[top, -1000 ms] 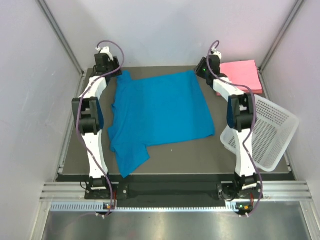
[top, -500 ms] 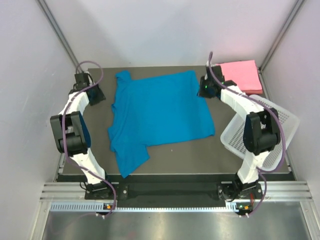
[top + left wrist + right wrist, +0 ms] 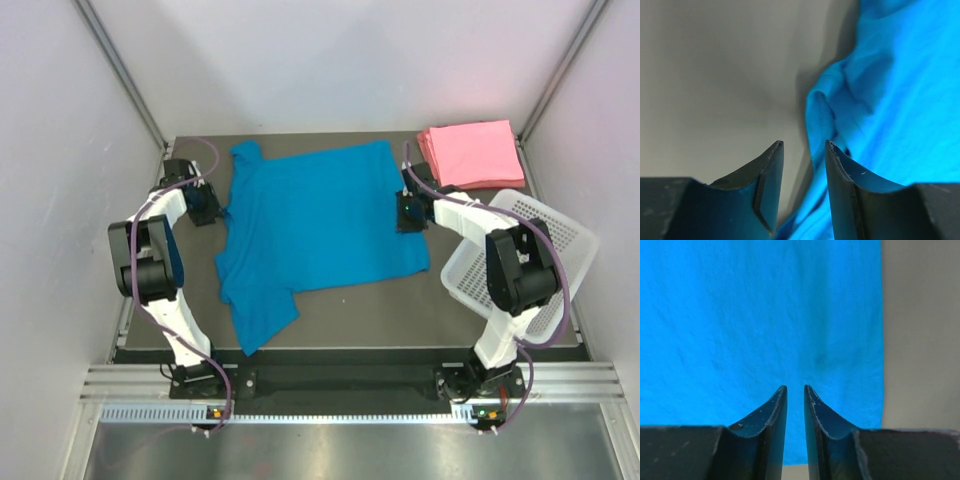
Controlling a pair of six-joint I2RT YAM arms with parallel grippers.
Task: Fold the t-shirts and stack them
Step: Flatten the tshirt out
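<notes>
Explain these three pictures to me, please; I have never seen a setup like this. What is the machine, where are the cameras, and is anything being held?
These are two robot arms bolted at the near edge of a table. The wide picture comes from a fixed camera above and behind them. The other two come from small cameras on the wrists, so the dark prongs at the bottom are each gripper's own fingers.

A blue t-shirt lies spread out on the table. Folded pink shirts sit at the far right corner, and a white basket sits at the right edge.

The left gripper is at the blue shirt's rumpled left edge, slightly open. The right gripper is over its right edge, nearly closed. Neither holds anything.
</notes>
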